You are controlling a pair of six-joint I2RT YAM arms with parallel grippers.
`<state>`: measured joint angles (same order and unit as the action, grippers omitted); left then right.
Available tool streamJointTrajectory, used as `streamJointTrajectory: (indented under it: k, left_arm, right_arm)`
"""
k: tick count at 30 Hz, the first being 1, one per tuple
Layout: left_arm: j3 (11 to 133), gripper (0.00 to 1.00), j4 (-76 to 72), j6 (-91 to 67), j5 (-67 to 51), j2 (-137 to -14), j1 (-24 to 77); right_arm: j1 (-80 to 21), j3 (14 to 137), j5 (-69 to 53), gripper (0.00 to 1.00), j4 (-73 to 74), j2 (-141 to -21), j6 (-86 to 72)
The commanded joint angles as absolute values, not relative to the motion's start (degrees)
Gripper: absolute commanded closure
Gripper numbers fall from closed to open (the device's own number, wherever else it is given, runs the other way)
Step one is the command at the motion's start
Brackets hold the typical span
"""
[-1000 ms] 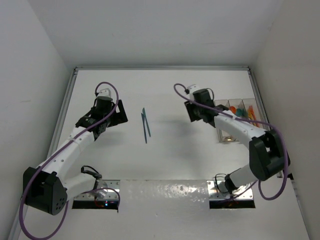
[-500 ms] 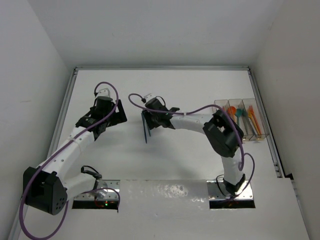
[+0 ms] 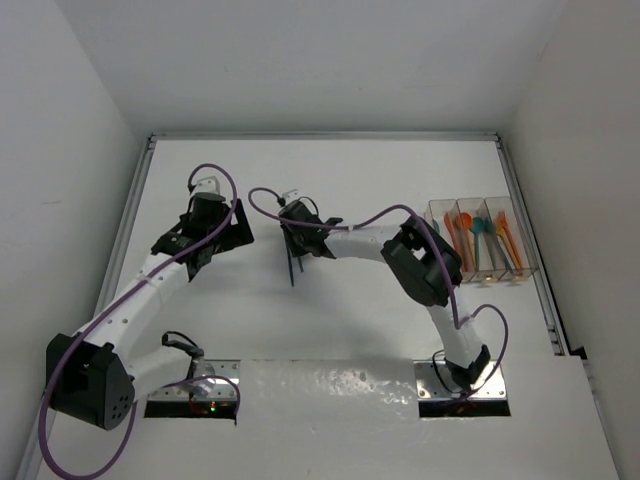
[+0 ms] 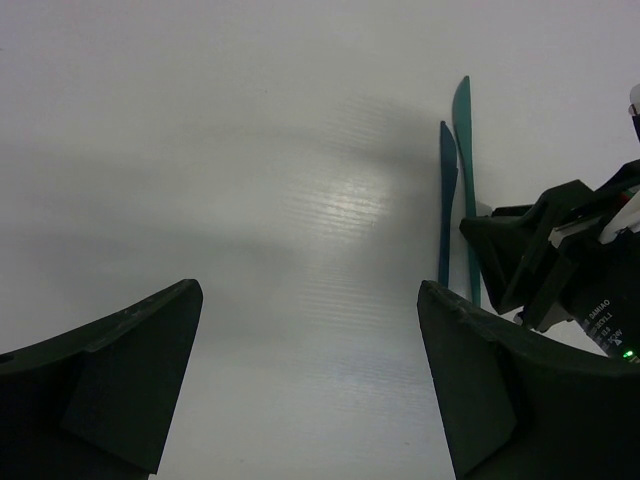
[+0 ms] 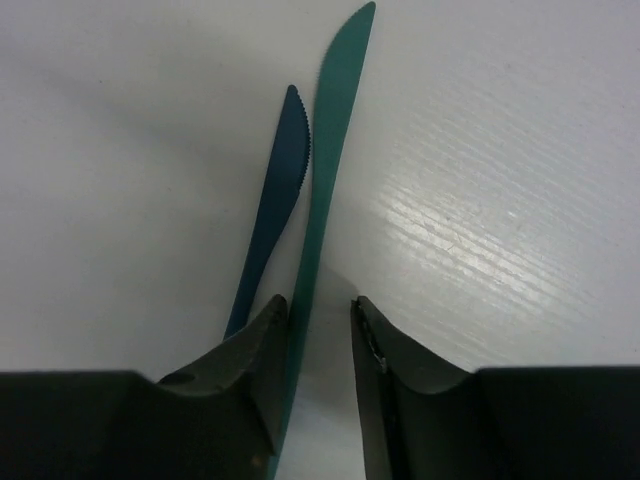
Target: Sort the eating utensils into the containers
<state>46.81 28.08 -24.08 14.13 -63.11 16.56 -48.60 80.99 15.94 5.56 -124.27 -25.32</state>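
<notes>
The right gripper (image 5: pixel 318 308) holds its jaws only narrowly apart. The handle of the teal knife (image 5: pixel 325 160) runs up through the gap, lying along the finger (image 5: pixel 250 370) on the left of the wrist view. A sliver of bare table (image 3: pixel 380 180) shows between it and the other finger, so no grip shows. The blue knife (image 5: pixel 275 190) lies just outside that same finger, alongside the teal one, and both blades point away from the jaws. Whether the two knives touch I cannot tell.

The top view gives none of this, because there the gripper covers the handles and only two thin dark lines stick out. The left wrist view shows both knives flat on the table.

The left gripper (image 4: pixel 308 290) is spread wide over bare table, gripping nothing; the knives lie ahead of it, off past one finger.

Open table lies all round the right jaws. The containers (image 3: pixel 500 278) sit well apart from them, beyond the right arm's elbow by the table's side edge, with orange and teal utensils (image 3: pixel 478 228) inside.
</notes>
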Motion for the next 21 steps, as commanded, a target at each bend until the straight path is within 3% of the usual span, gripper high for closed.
streamJointTrajectory:
  k: [1,4,5,6,14,21]
  left_arm:
    - [46.4,0.13,26.1,-24.0,13.9,-62.5,16.7]
    - [46.5,0.13,26.1,-24.0,13.6,-62.4,16.7]
    - [46.5,0.13,26.1,-23.9,13.5,-62.4,16.6]
    - [46.5,0.13,26.1,-23.9,13.5,-62.3,16.7]
    - [46.5,0.13,25.9,-23.7,12.2,-62.3,16.7]
    - [46.5,0.13,25.8,-23.6,11.7,-62.5,16.7]
  right_arm:
    - [-48.7,79.5,17.0,0.70,4.7,-124.2,-26.9]
    - [-48.8,75.4,15.7,0.84,5.3,-122.8,-27.9]
    - [-48.8,72.8,15.6,0.95,5.6,-121.5,-28.1]
    - [-48.8,71.0,15.8,1.00,6.1,-120.5,-28.2]
    - [-43.2,51.4,14.2,1.00,5.4,-103.3,-21.7]
    - [-34.0,46.3,14.1,1.00,12.0,-82.1,-9.0]
